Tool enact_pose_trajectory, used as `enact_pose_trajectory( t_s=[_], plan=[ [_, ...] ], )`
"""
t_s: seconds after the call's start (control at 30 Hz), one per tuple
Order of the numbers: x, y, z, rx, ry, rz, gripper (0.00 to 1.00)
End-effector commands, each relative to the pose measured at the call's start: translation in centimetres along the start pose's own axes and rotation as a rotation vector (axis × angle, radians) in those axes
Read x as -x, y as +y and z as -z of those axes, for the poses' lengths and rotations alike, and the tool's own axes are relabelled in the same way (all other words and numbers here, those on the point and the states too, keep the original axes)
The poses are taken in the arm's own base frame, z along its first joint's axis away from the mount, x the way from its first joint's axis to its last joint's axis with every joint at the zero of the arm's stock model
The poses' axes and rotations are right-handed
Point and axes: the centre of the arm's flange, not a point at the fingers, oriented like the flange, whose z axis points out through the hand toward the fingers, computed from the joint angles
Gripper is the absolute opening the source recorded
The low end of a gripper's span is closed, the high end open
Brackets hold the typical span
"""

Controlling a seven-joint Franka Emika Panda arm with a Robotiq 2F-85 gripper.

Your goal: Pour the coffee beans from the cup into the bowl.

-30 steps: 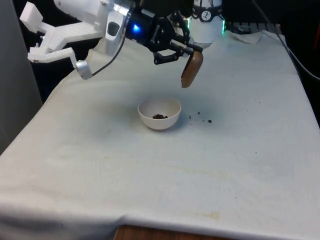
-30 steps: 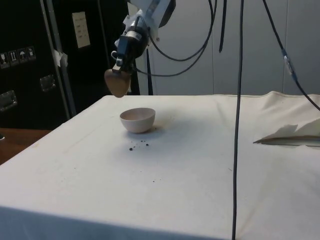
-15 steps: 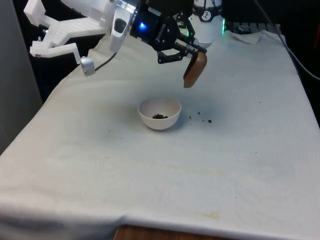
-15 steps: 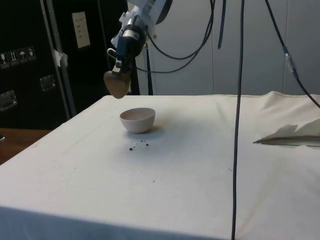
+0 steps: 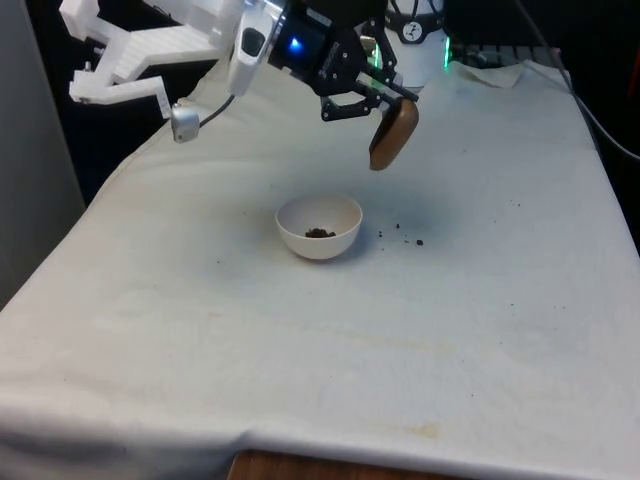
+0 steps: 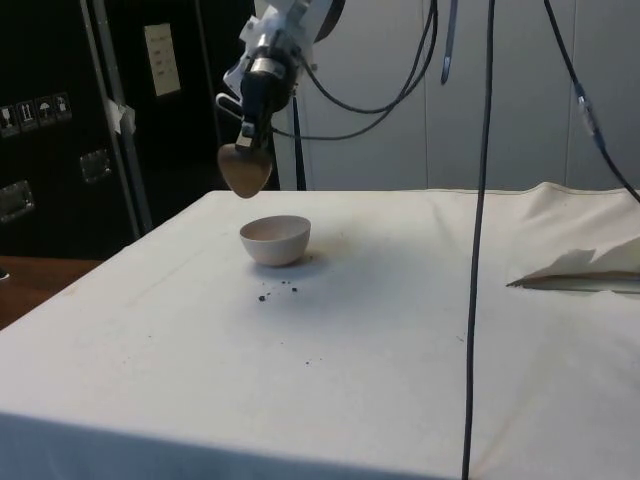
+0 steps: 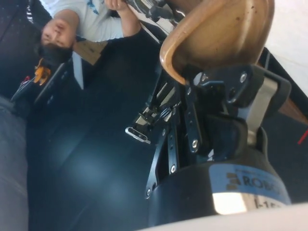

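Note:
A brown cup point(image 5: 393, 134) hangs tipped over, mouth toward the arm, above and to the front view's right of a white bowl point(image 5: 319, 227). My black gripper point(image 5: 372, 97) is shut on the cup's rim. In the side view the cup point(image 6: 245, 171) hangs above the bowl point(image 6: 275, 240), toward its left edge. A small heap of dark coffee beans point(image 5: 319, 233) lies in the bowl's bottom. The wrist view shows the cup's brown inside point(image 7: 219, 33) clamped between the fingers point(image 7: 199, 103).
A few spilled beans point(image 5: 400, 238) lie on the white cloth to the front view's right of the bowl, also seen in front of the bowl point(image 6: 277, 292) in the side view. A black cable point(image 6: 478, 230) hangs down at mid table. A person point(image 7: 79, 21) appears in the wrist view.
The gripper with the cup has drifted toward the front view's right, while the arm's white body swung upward. The bowl and beans stayed put.

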Motion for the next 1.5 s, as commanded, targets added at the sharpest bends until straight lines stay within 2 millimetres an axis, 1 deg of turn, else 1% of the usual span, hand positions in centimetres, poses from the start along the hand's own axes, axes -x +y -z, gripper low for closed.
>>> enact_pose_trajectory(
  t_s=[0.0, 0.1, 0.13, 0.17, 0.37, 0.4, 0.43, 0.63, 0.67, 0.73, 0.93, 0.97, 1.03, 1.27, 1.3, 1.33, 1.47],
  plan=[
    [0.1, -0.2, 0.1, 0.023, 0.002, 0.002, 0.00],
    [0.4, -0.5, -0.1, 0.030, -0.011, 0.017, 0.00],
    [0.3, -0.3, -0.1, 0.009, -0.013, 0.012, 0.00],
    [0.5, -0.6, -0.1, 0.033, -0.015, 0.019, 0.00],
    [1.0, -1.1, -0.3, 0.047, -0.044, 0.042, 0.00],
    [1.0, -0.9, -0.3, 0.026, -0.045, 0.040, 0.00],
    [1.1, -1.2, -0.3, 0.049, -0.047, 0.045, 0.00],
    [1.6, -1.8, -0.6, 0.068, -0.077, 0.067, 0.00],
    [1.6, -1.5, -0.6, 0.046, -0.079, 0.066, 0.00],
    [1.7, -1.9, -0.8, 0.074, -0.084, 0.073, 0.00],
    [2.2, -2.4, -1.3, 0.098, -0.111, 0.090, 0.00],
    [2.2, -2.2, -1.3, 0.076, -0.114, 0.088, 0.00],
    [2.3, -2.6, -1.4, 0.103, -0.119, 0.095, 0.00],
    [2.7, -3.2, -2.3, 0.133, -0.148, 0.110, 0.00],
    [2.7, -3.1, -2.4, 0.115, -0.150, 0.111, 0.00],
    [2.7, -3.3, -2.7, 0.142, -0.153, 0.114, 0.00],
    [2.7, -3.6, -3.2, 0.157, -0.165, 0.122, 0.00]
  ],
)
